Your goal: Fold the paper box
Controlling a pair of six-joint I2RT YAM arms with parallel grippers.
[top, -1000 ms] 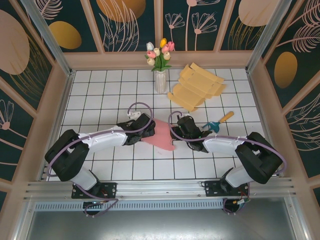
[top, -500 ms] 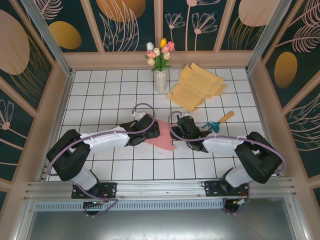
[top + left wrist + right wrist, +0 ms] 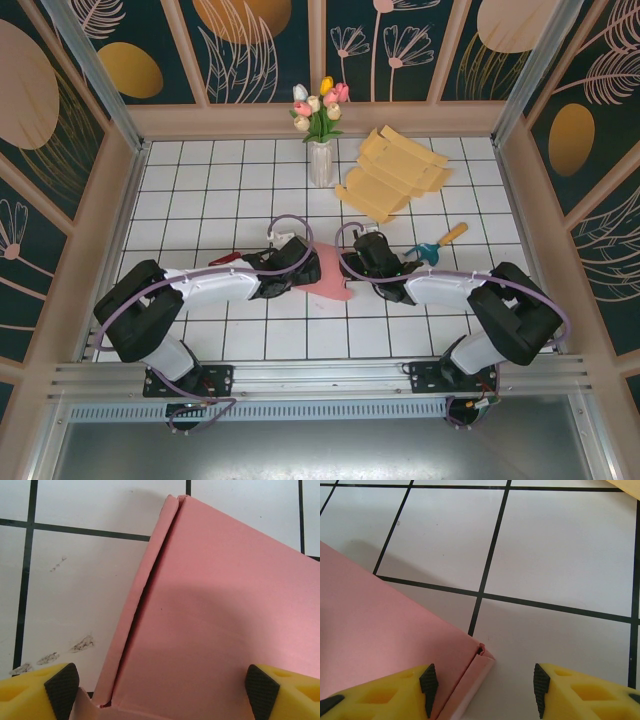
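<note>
Box (image 3: 328, 275): pink, lying on the tiles (image 3: 200, 190) at centre frame, between the two claws
Left claw (image 3: 160, 690): released, its pads wide apart at the lower corners and straddling the box's folded edge
Right claw (image 3: 482, 690): released, with the box's corner in the gap, clear of the lower-right pad (image 3: 540, 687)
Upper right: yellow sheets (image 3: 395, 175) beside a vase (image 3: 320, 160)
</note>
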